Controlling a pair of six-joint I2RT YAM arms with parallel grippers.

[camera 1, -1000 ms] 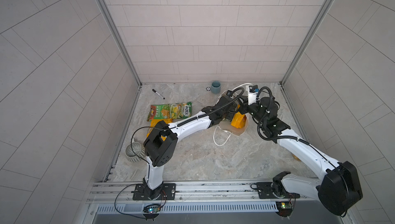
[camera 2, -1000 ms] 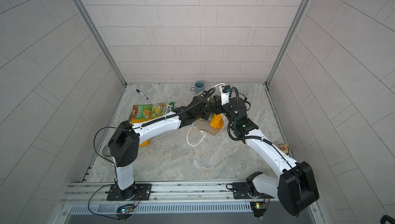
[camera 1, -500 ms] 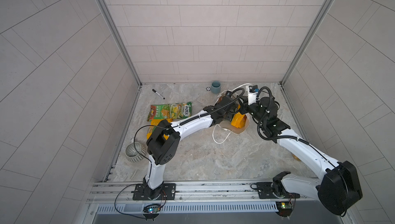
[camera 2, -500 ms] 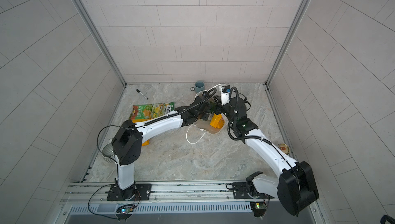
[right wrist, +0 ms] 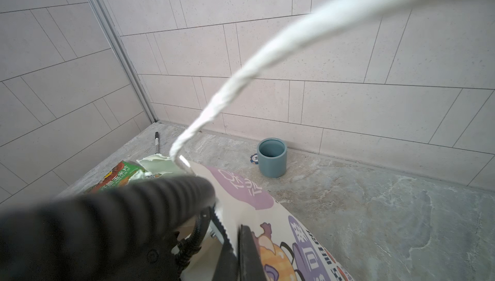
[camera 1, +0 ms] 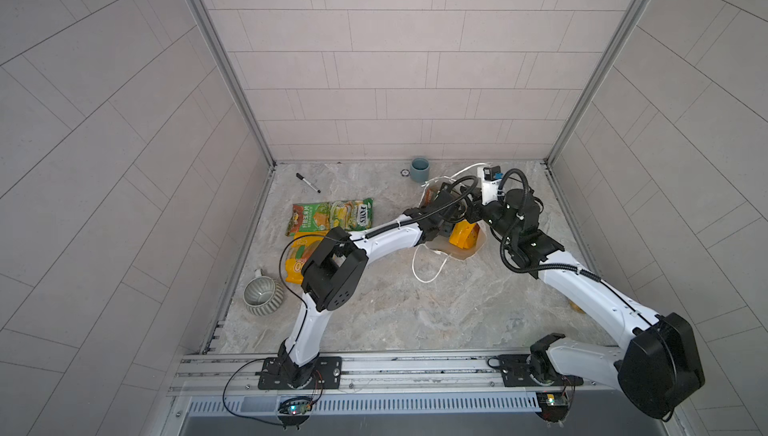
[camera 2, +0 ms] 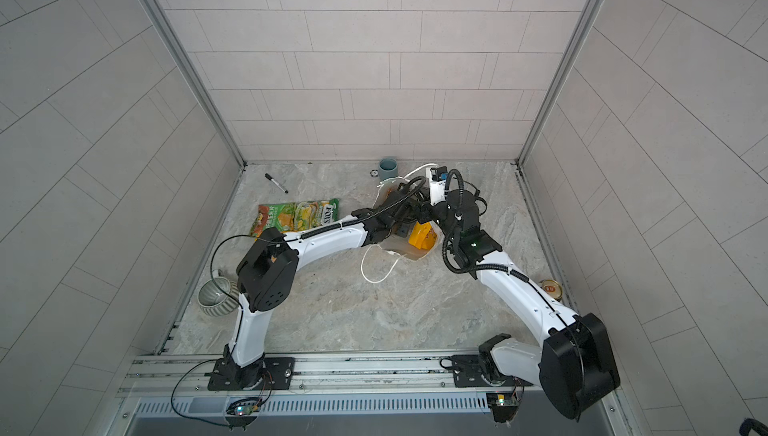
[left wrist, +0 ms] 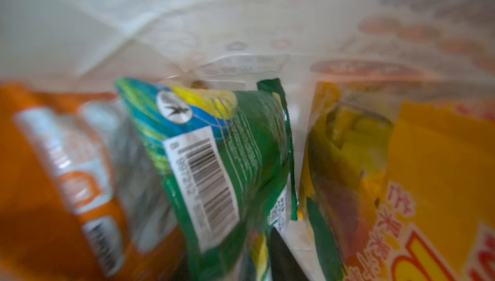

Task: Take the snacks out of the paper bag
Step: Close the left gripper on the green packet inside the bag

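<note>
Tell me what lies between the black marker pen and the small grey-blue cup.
Mostly bare marble tabletop; only a small round token sits right beside the cup, on the side toward the pen, in both top views.

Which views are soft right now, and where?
Left wrist view, inside the paper bag: orange packet smeared, green packet sharper. Right wrist view: near cord handle and black hose blurred, blue cup sharp. Both top views: crisp, evenly lit.
</note>
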